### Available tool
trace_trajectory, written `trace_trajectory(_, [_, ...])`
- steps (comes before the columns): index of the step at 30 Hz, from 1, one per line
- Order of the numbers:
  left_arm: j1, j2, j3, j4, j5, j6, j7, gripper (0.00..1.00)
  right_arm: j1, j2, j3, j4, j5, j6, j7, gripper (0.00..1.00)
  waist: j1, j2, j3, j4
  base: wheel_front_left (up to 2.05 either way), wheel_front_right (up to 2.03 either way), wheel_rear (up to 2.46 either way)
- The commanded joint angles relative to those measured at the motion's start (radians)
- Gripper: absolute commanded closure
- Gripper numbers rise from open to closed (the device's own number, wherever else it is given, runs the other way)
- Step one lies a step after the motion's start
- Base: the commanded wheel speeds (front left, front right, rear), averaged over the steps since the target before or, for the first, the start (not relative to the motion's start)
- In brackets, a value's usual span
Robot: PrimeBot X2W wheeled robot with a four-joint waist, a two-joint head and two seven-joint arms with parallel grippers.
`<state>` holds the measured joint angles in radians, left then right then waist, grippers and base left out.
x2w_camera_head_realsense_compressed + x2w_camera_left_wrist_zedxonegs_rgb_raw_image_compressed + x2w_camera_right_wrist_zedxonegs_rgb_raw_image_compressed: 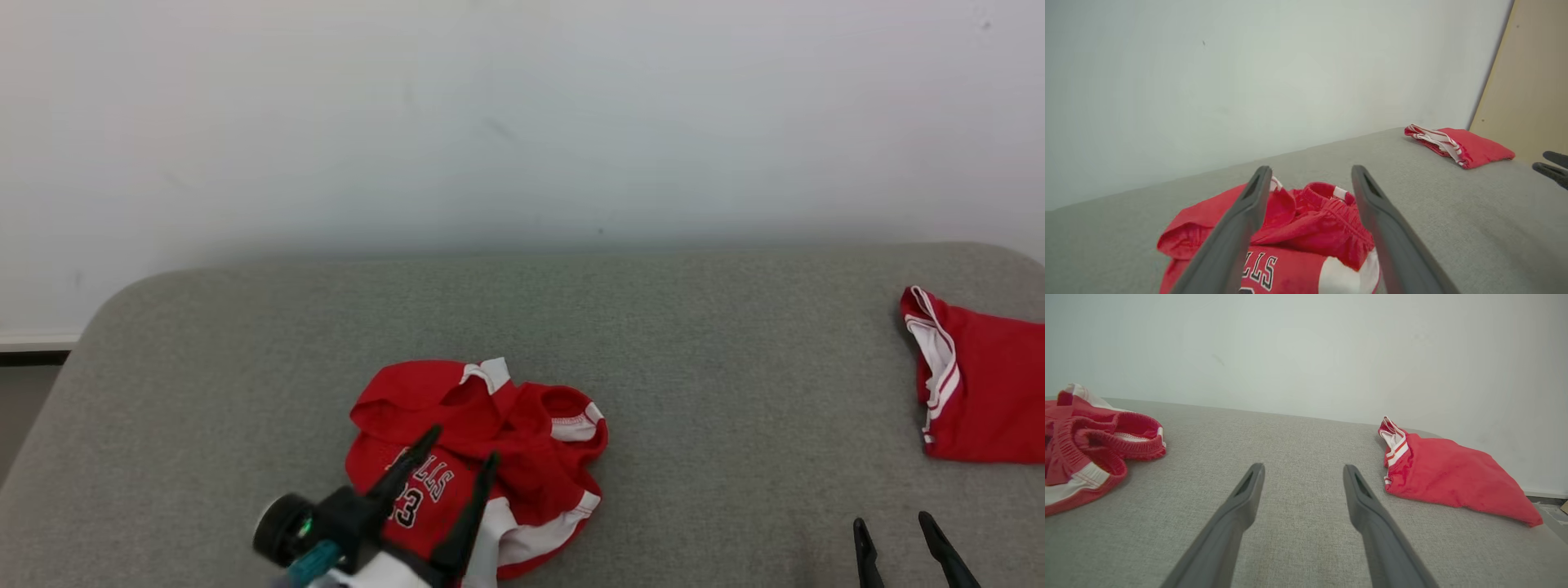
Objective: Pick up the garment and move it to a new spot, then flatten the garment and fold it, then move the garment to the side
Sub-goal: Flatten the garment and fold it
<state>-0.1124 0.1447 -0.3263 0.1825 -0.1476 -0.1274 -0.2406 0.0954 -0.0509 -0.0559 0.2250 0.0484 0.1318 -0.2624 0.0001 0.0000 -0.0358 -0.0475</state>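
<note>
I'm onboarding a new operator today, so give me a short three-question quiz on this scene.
1. True or false: the left gripper is shut on the crumpled red jersey with white trim and black lettering.
2. Where does the folded red cloth with a white-striped edge lie on the grey fabric-covered surface? A) toward the robot's right B) under the left gripper C) against the jersey
3. Fill in: the right gripper stands open, holding ___.

Key: 1 false, its fingers are open; 2 A; 3 nothing.
</note>
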Motion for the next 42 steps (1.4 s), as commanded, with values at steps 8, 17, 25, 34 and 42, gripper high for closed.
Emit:
trace_trajectory(8, [-0.229, 0.072, -0.302, 0.052, -0.068, -0.002, 0.125, 0.00, -0.045, 0.000, 0.035, 0.011, 0.018, -0.002, -0.003, 0.00, -0.0001, 0.0000, 0.035, -0.126, 0.00, 0.00, 0.00])
trace_trajectory(17, [-0.415, 0.174, -0.544, 0.170, -0.163, -0.002, 0.268, 0.00, -0.077, 0.000, 0.052, 0.015, 0.043, -0.002, -0.003, 0.00, -0.0001, 0.0000, 0.096, -0.223, 0.00, 0.00, 0.00])
trace_trajectory(25, [-0.498, 0.272, -0.640, 0.254, -0.257, -0.003, 0.401, 0.00, -0.076, 0.000, 0.047, 0.019, 0.067, -0.002, -0.003, 0.00, -0.0001, 0.0000, 0.123, -0.247, 0.00, 0.00, 0.00])
trace_trajectory(34, [-0.519, 0.313, -0.711, 0.267, -0.348, -0.003, 0.459, 0.00, -0.089, 0.000, 0.040, 0.022, 0.075, -0.002, -0.003, 0.00, -0.0001, 0.0000, 0.129, -0.234, 0.00, 0.00, 0.00])
trace_trajectory(42, [-0.525, 0.323, -0.796, 0.274, -0.414, -0.003, 0.505, 1.00, -0.094, 0.000, 0.042, 0.025, 0.071, -0.002, -0.003, 0.00, -0.0001, 0.0000, 0.129, -0.226, 0.00, 0.00, 0.00])
